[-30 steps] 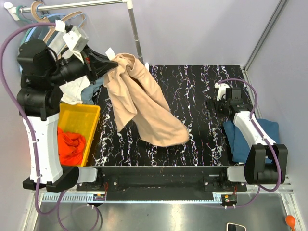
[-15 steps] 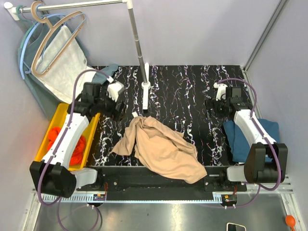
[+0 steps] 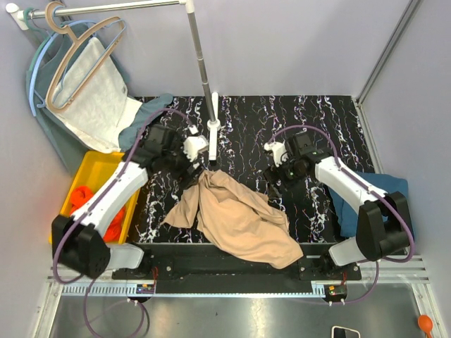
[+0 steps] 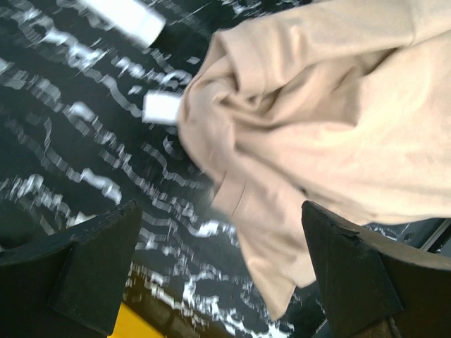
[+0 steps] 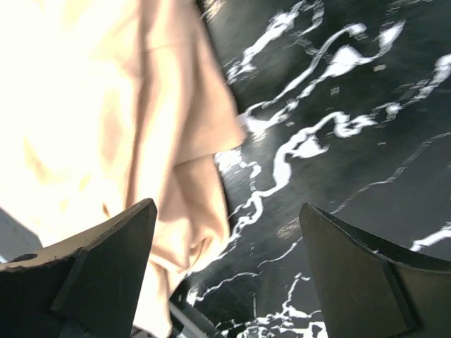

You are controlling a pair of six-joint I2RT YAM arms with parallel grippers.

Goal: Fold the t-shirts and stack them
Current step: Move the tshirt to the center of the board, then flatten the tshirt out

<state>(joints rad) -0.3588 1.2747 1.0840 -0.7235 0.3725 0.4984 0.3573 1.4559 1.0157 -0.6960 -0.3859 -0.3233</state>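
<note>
A beige-tan t-shirt (image 3: 239,218) lies crumpled on the black marbled table (image 3: 310,116), reaching to the near edge. My left gripper (image 3: 201,167) hovers open over its upper end; in the left wrist view the shirt (image 4: 317,120) fills the upper right and the gripper (image 4: 225,282) holds nothing. At the shirt's right edge, my right gripper (image 3: 273,184) is open; its wrist view has the shirt (image 5: 106,105) at the left and the empty gripper (image 5: 232,274). An orange-red t-shirt (image 3: 88,201) lies in the yellow bin (image 3: 106,163). A teal-blue t-shirt (image 3: 387,189) sits at the right, partly under my right arm.
A metal pole on a white foot (image 3: 213,130) stands just behind the left gripper. A white towel-like cloth (image 3: 95,95) hangs on a hanger at the back left, over a grey-green garment (image 3: 49,130).
The left gripper let the beige t-shirt drop onto the table, then came down and right to its upper end. The right arm swung left to the shirt's right edge.
</note>
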